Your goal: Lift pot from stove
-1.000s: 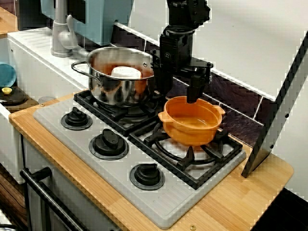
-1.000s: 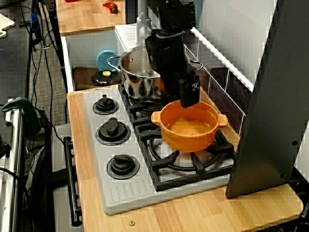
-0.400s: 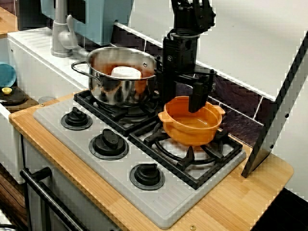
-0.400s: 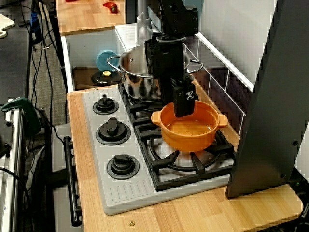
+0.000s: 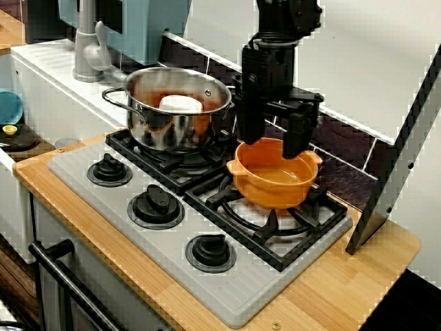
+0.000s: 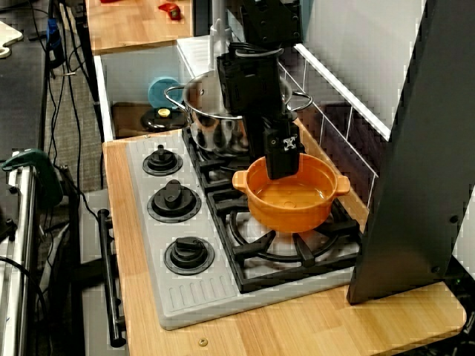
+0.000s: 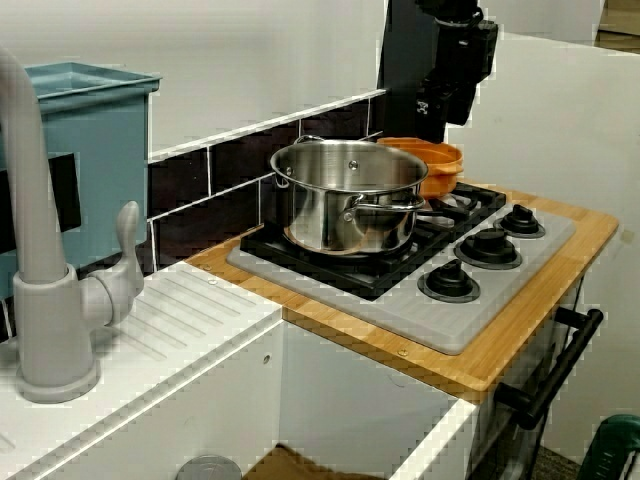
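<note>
There are 2 pots: 1 orange pot (image 5: 274, 173) and 1 steel pot (image 5: 173, 110). The stove (image 5: 172, 234) has 3 knobs (image 5: 156, 201) and 2 burner grates (image 5: 272, 227). 1 tap (image 7: 45, 290) is present.

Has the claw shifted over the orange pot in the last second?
Yes. The claw has slid along the tiled backsplash, away from the steel pot. Its fingers now hover above the orange pot, open, on the stove.
</note>
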You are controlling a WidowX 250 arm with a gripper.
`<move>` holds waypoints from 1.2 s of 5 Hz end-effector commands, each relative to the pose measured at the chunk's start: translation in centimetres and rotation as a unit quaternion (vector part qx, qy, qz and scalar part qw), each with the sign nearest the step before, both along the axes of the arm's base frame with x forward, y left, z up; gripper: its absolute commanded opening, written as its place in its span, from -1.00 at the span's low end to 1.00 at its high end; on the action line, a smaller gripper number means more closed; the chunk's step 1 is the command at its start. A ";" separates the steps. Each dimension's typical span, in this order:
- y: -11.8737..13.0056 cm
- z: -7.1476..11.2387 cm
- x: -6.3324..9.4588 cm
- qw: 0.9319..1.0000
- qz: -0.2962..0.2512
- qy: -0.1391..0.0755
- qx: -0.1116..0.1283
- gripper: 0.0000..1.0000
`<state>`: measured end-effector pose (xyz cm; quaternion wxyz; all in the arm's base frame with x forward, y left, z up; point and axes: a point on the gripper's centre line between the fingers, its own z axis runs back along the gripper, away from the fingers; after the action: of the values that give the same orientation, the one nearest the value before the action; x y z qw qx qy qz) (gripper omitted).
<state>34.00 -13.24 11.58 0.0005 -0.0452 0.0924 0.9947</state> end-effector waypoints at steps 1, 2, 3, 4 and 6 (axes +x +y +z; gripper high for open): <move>-2.1 6.6 -0.9 0.996 -0.030 -0.085 -0.021 1.00; -2.3 7.2 -1.1 0.995 -0.031 -0.090 -0.023 1.00; -2.6 7.8 -1.2 0.993 -0.054 -0.102 -0.024 1.00; -2.6 8.5 -0.8 0.990 -0.102 -0.092 -0.030 1.00; -3.0 8.0 -0.1 0.986 -0.135 -0.096 -0.025 1.00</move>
<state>34.00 -16.21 18.28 0.1339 -0.1090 0.1188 0.9778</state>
